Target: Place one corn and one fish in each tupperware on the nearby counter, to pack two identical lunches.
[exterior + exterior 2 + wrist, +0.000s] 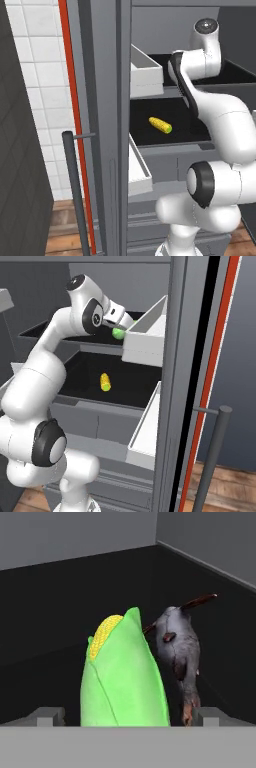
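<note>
On the fridge's dark upper shelf (pixel 235 72), the open pincer (pixel 127 719) flanks the green corn (pixel 125 677); the dark grey fish (pixel 180 652) just beside could get nudged.

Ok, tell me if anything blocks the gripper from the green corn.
Nothing visible does. The gripper is open with the green corn right between its fingertips; the dark fish lies just beside the corn, not in front.
</note>
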